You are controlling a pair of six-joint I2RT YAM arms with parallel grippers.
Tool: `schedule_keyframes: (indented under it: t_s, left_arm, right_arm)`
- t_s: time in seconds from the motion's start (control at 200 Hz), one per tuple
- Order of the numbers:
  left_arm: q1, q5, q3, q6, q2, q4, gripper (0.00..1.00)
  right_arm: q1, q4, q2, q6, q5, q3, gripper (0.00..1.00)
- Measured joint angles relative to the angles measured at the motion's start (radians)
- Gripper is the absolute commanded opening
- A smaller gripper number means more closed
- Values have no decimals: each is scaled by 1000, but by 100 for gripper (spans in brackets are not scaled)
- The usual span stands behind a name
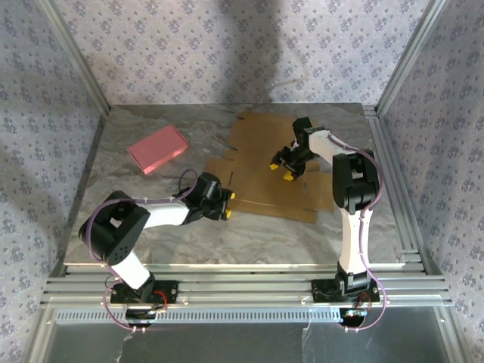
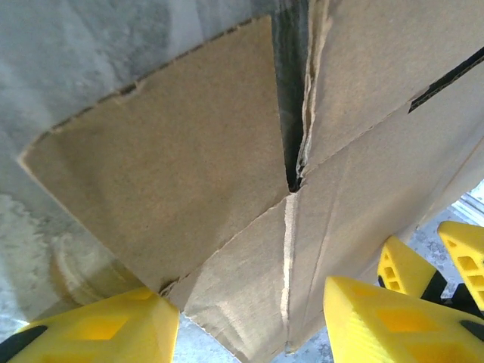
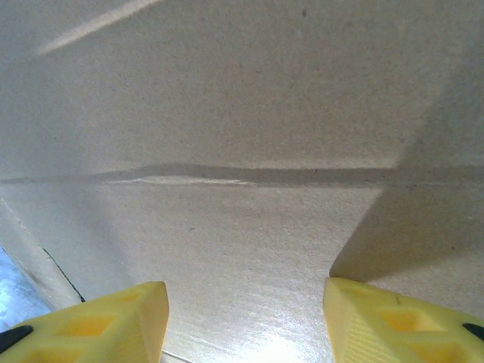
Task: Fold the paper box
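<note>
Paper box, a plain brown corrugated cardboard sheet with creased flaps, lies opened out on the grey marbled desk, right of centre toward the back. I see the right pincer over its middle, yellow fingers spread, gripping nothing. Left pincer sits at the box's near-left edge, also spread, flap corner just ahead of it, not clamped. Flat pink rectangle lies well apart, back left.
</note>
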Motion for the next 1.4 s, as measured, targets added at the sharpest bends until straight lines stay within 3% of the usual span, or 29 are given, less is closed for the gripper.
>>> schedule_keyframes:
  t_s: [0.3, 0.705, 1.034, 1.209, 1.314, 1.399]
  left_arm:
    - [4, -33, 14, 52, 30, 53, 44]
    - [29, -74, 40, 116, 43, 90, 26]
    - [40, -73, 77, 140, 95, 105, 24]
    - [40, -71, 110, 157, 111, 104, 13]
    - [40, -70, 119, 169, 114, 103, 0]
    - [40, -68, 120, 174, 115, 97, 0]
  right_arm:
    - [-5, -31, 13, -18, -14, 19, 57]
    - [-7, -50, 22, -18, -22, 37, 56]
    - [-5, -58, 34, -18, -29, 51, 56]
    - [-5, -57, 36, -18, -29, 51, 55]
    - [-5, -59, 36, -18, -29, 55, 55]
    - [-3, -60, 36, -22, -29, 59, 57]
